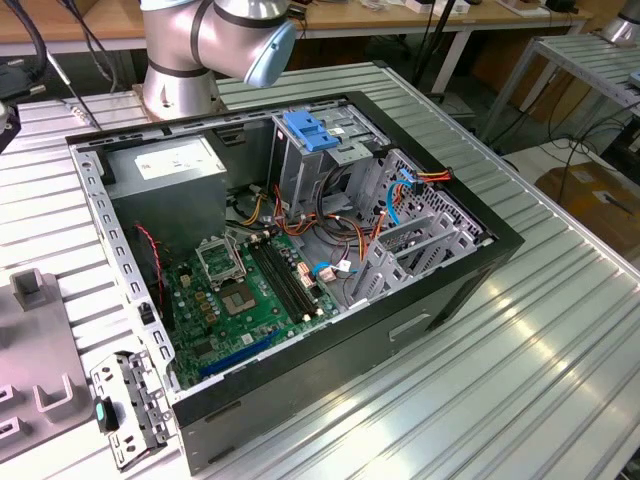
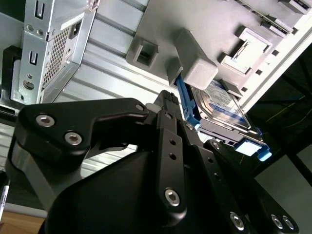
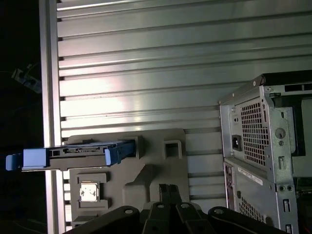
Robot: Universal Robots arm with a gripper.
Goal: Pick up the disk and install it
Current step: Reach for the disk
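Shiny ribbed metal table (image 3: 146, 73); disk (image 3: 78, 155) with plastic rails.

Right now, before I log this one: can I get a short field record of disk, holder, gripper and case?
disk: on edge in the holder, blue rails on, not installed
holder: grey, on the table beside the case
gripper: near the holder, not gripping the disk
case: open side up, motherboard showing

The disk (image 3: 73, 157) sits in the grey fixture (image 3: 151, 178) on the ribbed table (image 3: 146, 58) — the computer case (image 3: 258, 146) well apart.
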